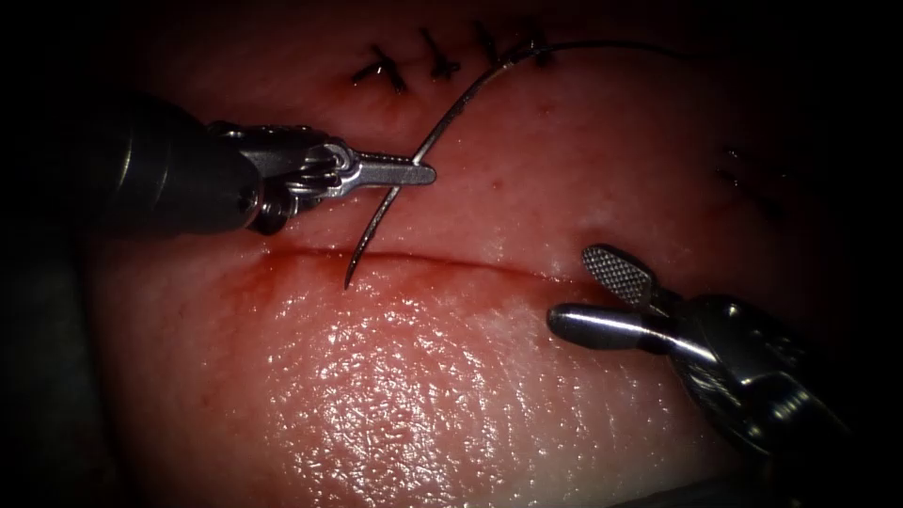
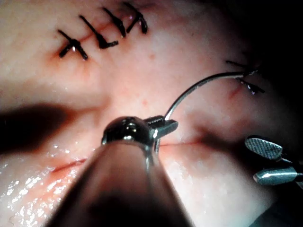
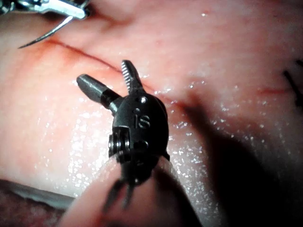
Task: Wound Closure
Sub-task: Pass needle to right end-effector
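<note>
My left tool (image 1: 419, 173) comes in from the left, shut on the curved needle (image 1: 442, 127) about a third of the way up from its point. The needle's point (image 1: 348, 282) hangs at the cut (image 1: 442, 261), at its left part; I cannot tell whether it touches the tissue (image 1: 395, 395). The thread (image 1: 602, 45) runs from the needle's tail toward the far right. My right tool (image 1: 591, 293) stands open with nothing in it, just below the cut's right end. The left tool (image 2: 165, 127) holds the needle (image 2: 199, 87) in its wrist view; the right tool (image 3: 106, 78) gapes in its own.
A row of dark stitches (image 1: 442, 64) closes an older cut at the far side. More dark stitches (image 1: 743, 183) sit at the right. Red fluid (image 1: 282, 277) stains the tissue along the cut's left part.
</note>
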